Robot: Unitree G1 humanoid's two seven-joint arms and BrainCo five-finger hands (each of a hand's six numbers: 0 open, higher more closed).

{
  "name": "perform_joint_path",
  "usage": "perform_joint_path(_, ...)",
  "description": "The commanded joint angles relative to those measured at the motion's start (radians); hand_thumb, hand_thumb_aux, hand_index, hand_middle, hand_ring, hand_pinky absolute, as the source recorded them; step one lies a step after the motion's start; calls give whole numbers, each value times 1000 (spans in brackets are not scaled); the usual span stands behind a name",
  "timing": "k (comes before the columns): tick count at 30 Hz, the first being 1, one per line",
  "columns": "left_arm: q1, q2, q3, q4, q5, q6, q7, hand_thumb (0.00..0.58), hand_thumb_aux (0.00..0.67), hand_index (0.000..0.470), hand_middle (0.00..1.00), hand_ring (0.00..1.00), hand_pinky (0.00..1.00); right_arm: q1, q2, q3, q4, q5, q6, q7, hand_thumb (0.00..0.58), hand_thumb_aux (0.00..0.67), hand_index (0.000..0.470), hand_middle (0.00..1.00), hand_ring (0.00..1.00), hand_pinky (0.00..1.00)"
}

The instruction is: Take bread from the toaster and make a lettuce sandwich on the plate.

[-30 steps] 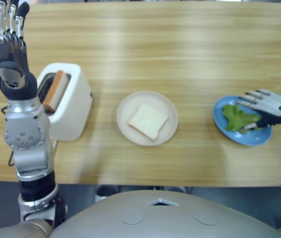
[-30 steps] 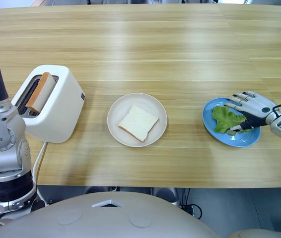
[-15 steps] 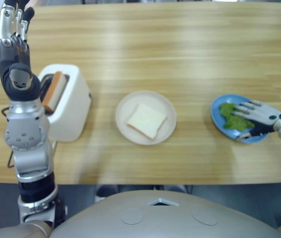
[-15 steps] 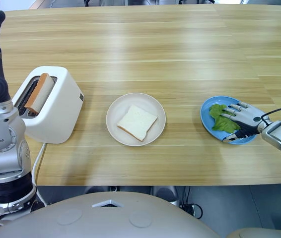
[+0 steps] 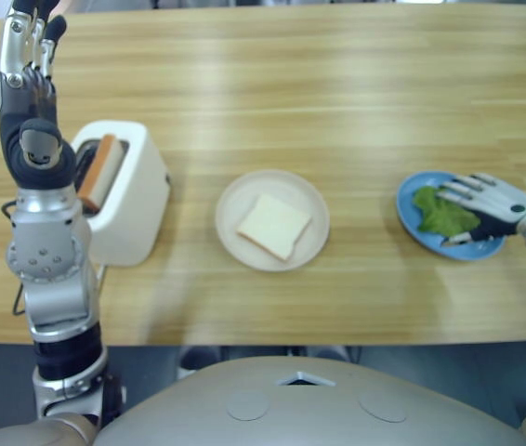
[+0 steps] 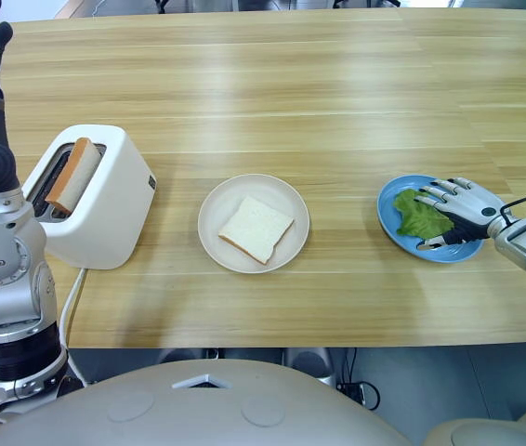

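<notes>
A white toaster [image 6: 114,214] stands at the table's left with one slice of bread [image 6: 72,174] upright in its slot. At the centre, a cream plate [image 6: 216,200] carries a single slice of bread [image 6: 256,229]. A blue plate [image 6: 399,245] at the right holds a lettuce leaf [image 6: 419,216]. My right hand [image 6: 467,210] lies over that plate's right half, fingers stretched out and spread, their tips over the leaf's right edge and the thumb by the near rim. My left hand [image 5: 26,93] is raised upright beside the toaster's left side, fingers straight, holding nothing.
The toaster's cable [image 6: 68,307] runs down over the table's near edge at the left. Bare wooden tabletop [image 6: 337,102] stretches behind both plates and between them.
My right hand dipped toward the blue plate's near rim, then came back up and slightly right; the lettuce stays on the plate. My left hand stayed still. The view shifted slightly.
</notes>
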Motion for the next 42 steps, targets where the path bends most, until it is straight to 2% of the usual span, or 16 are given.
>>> perform_joint_path(1,3,0,2,3,2,8,-10,0,0,0,0,0,0,-13,-18,1,2,41,-51,-12,0,0,0,0,0,0)
perform_joint_path(5,3,-1,-1,3,5,10,-10,0,0,0,0,0,0,-21,-28,9,-8,44,-49,-20,0,0,0,0,0,0)
perform_joint_path(12,5,-5,-9,1,10,12,-9,0,0,0,0,0,0,-75,7,117,53,-88,69,-60,0,0,0,0,0,0)
perform_joint_path(20,7,-1,-8,4,10,9,-12,0,0,0,0,0,0,-145,7,169,69,-114,71,-72,0,0,0,0,0,0)
perform_joint_path(29,10,1,-5,3,11,7,-17,0,0,0,0,0,0,-208,67,249,112,-164,103,-68,0,0,0,0,0,0)
perform_joint_path(42,14,3,-1,7,20,3,-26,0,0,0,0,0,0,-208,86,295,124,-155,115,-68,0,0,0,0,0,0)
